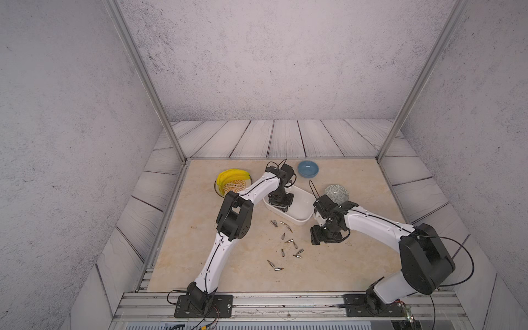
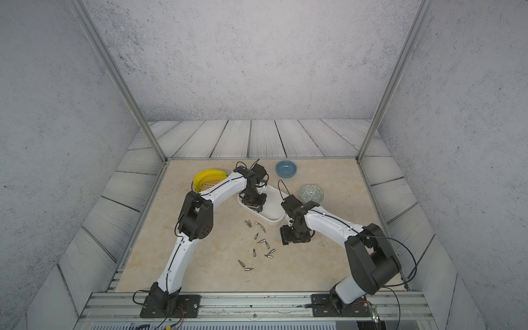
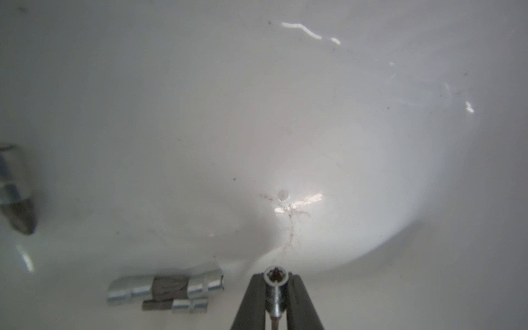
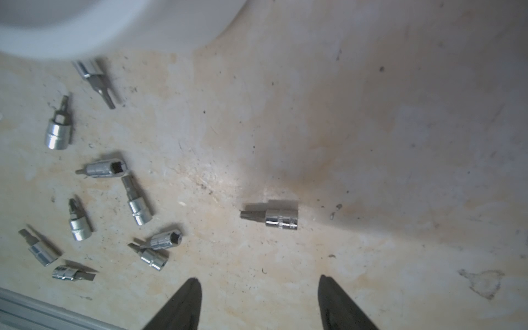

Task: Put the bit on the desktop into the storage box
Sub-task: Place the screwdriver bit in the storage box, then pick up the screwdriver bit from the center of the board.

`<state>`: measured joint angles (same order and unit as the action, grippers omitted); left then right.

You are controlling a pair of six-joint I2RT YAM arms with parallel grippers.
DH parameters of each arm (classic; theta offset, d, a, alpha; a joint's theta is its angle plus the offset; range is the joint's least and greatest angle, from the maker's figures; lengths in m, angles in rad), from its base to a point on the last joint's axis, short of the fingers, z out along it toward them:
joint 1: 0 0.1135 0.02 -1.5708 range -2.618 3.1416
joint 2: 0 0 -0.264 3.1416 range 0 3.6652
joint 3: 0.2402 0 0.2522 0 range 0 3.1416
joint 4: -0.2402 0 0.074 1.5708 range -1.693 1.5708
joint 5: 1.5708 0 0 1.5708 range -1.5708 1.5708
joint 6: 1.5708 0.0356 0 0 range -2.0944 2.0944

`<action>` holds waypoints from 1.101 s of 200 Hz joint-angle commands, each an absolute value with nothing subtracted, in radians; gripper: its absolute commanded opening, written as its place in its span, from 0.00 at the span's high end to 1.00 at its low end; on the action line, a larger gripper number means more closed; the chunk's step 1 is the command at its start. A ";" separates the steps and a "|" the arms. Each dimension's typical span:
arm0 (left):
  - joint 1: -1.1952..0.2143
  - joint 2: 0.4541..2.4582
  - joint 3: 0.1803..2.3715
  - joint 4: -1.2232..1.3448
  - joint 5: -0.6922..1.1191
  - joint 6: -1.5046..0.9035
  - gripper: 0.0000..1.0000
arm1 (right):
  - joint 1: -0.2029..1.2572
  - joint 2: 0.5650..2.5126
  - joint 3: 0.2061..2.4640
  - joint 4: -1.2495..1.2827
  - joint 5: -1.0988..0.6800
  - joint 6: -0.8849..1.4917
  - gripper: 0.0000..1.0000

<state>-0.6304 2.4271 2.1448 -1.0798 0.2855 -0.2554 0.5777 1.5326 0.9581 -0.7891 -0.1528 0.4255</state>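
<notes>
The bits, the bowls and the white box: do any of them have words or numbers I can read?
No word, number or sign can be read anywhere.
The bits: any stamping is too small or blurred to read.
The storage box and blue bowl: plain, no text.
The patterned bowl and plate: decoration only, no letters.

Off-task items I see: blue bowl [image 1: 308, 168] at the back, grey-green patterned bowl [image 1: 337, 193] on its right, yellow item [image 1: 228, 176] on patterned plate [image 1: 235, 187], back left.
</notes>
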 commanded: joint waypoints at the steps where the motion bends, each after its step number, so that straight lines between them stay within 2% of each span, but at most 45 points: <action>1: -0.627 2.445 2.160 -1.097 0.296 -0.261 0.98 | 0.584 1.551 0.959 -0.805 -0.130 0.419 0.31; 20: -0.627 2.447 2.159 -1.098 0.299 -0.261 0.91 | 0.585 1.563 0.951 -0.794 -0.133 0.419 0.30; 57: -0.627 2.446 2.155 -1.095 0.299 -0.261 0.70 | 0.584 1.596 0.956 -0.767 -0.138 0.419 0.31; 85: -0.627 2.437 2.150 -1.092 0.296 -0.259 0.63 | 0.584 1.610 0.968 -0.761 -0.133 0.417 0.31; 220: -0.622 2.125 2.043 -1.022 0.286 -0.263 0.57 | 0.584 1.696 1.022 -0.758 -0.069 0.397 0.33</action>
